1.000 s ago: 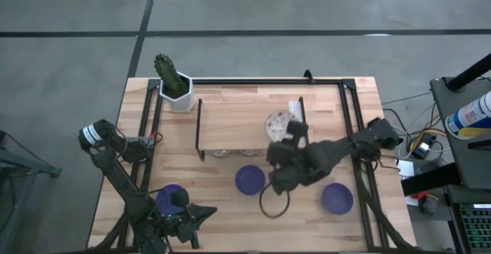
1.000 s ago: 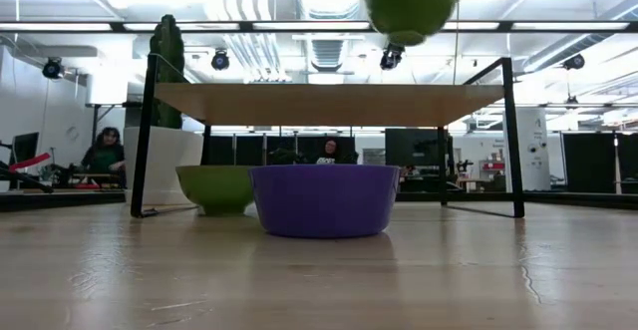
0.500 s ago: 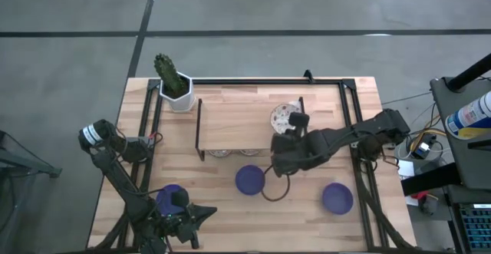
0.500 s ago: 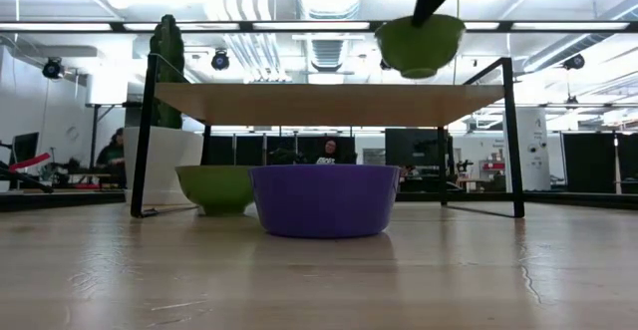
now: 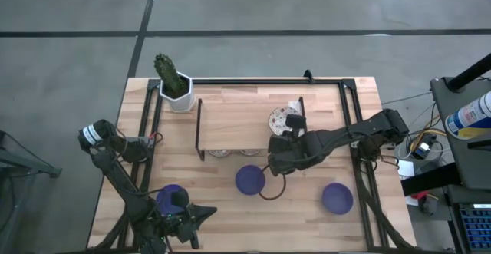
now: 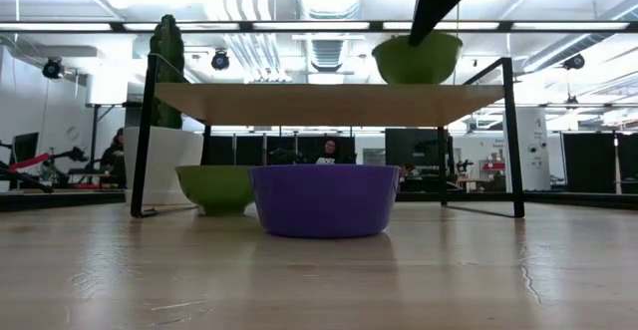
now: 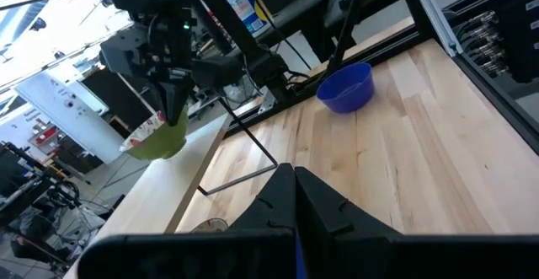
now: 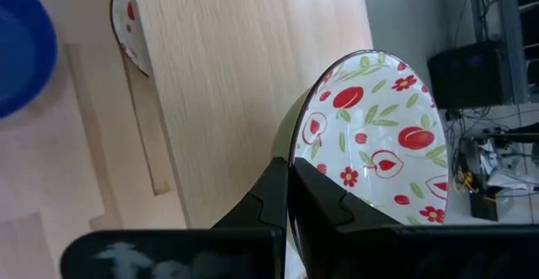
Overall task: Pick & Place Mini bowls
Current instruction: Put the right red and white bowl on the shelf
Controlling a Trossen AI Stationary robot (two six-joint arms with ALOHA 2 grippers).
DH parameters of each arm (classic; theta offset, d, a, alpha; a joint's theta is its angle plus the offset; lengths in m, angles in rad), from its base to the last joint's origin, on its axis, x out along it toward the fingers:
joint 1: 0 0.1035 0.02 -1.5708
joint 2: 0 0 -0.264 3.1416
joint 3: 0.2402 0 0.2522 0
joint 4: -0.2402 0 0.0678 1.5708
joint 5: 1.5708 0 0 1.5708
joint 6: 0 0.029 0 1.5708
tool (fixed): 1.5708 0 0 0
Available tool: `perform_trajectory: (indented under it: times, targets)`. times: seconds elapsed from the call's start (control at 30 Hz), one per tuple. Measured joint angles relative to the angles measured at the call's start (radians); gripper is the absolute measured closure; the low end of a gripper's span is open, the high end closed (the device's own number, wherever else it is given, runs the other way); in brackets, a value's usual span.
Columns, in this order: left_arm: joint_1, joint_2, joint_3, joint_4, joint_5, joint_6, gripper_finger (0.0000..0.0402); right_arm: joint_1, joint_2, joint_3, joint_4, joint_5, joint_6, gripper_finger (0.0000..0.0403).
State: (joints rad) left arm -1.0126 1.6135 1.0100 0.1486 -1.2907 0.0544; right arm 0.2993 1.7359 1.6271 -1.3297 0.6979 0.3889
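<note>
Table carries a low wooden shelf on a black frame, cactus pot at its far left corner. Right gripper is over the shelf's right end, clenched on the rim of a floral bowl; in the low view the bowl sits at or just above the shelf top, can't tell if touching. Below and left of the gripper a blue bowl sits on the table in front of the shelf; another blue bowl is on the table to its right. More floral bowls peek out under the shelf's front edge. Left gripper waits at the near left table corner, above a third blue bowl; its fingers look pressed together, holding nothing.

Risks, my read: bowl is close to the shelf's right edge and frame post, so letting go off-centre could tip it off onto the table. Rim pinch means it hangs tilted; release before it's flat could make it rock or roll. Pulling fingers back low could drag it.
</note>
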Motion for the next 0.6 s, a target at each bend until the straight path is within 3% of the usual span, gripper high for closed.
perform_trajectory:
  times: [0.6]
  targets:
    - [0.000, 0.000, 0.000, 0.000, 0.000, -0.005, 0.0401, -0.018, 0.000, -0.030, 0.035, -0.020, -0.007, 0.0394]
